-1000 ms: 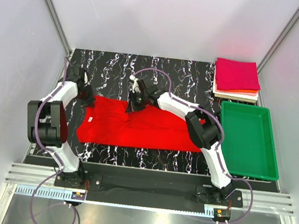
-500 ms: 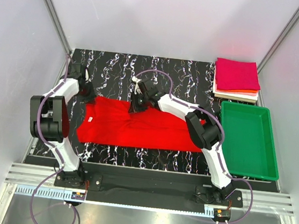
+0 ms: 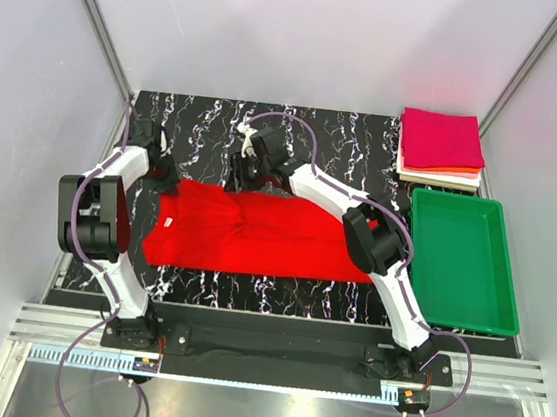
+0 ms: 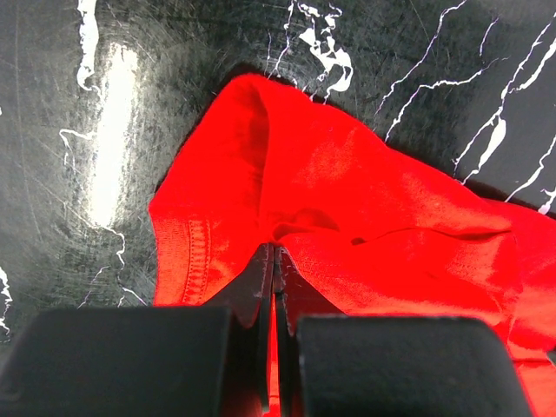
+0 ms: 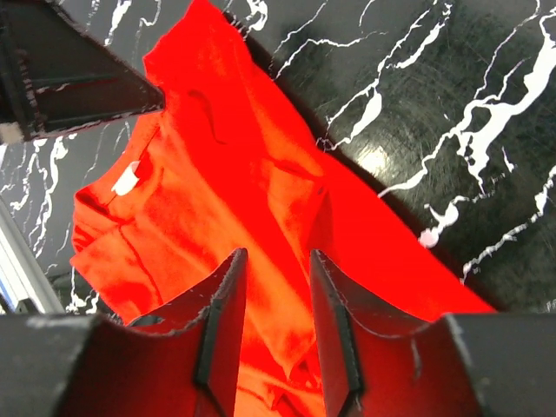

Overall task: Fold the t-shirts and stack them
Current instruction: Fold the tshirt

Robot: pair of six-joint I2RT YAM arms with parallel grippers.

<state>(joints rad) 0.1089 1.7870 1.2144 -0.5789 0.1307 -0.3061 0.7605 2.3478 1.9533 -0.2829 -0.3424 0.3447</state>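
A bright red t-shirt [image 3: 256, 231] lies spread flat across the black marbled table [image 3: 208, 120]. My left gripper [image 3: 160, 171] is shut on the shirt's far left corner; in the left wrist view the red cloth [image 4: 347, 200] bunches at the pinched tips of that gripper [image 4: 274, 250]. At the shirt's far edge near the middle, my right gripper [image 3: 247, 171] hovers open. In the right wrist view this gripper [image 5: 276, 256] has its fingers apart over loose red cloth [image 5: 226, 165]. The other t-shirts [image 3: 442, 142] sit folded in a stack at the far right corner, magenta on top, orange and white beneath.
A green plastic tray [image 3: 502, 294] stands at the right edge of the table, just in front of the folded stack. Grey walls enclose the table on three sides. The left arm [image 5: 69, 69] shows at the top left of the right wrist view.
My right gripper has opened and let go of the shirt's far edge, then drawn back a little toward the far side. The left gripper stays shut on its corner.
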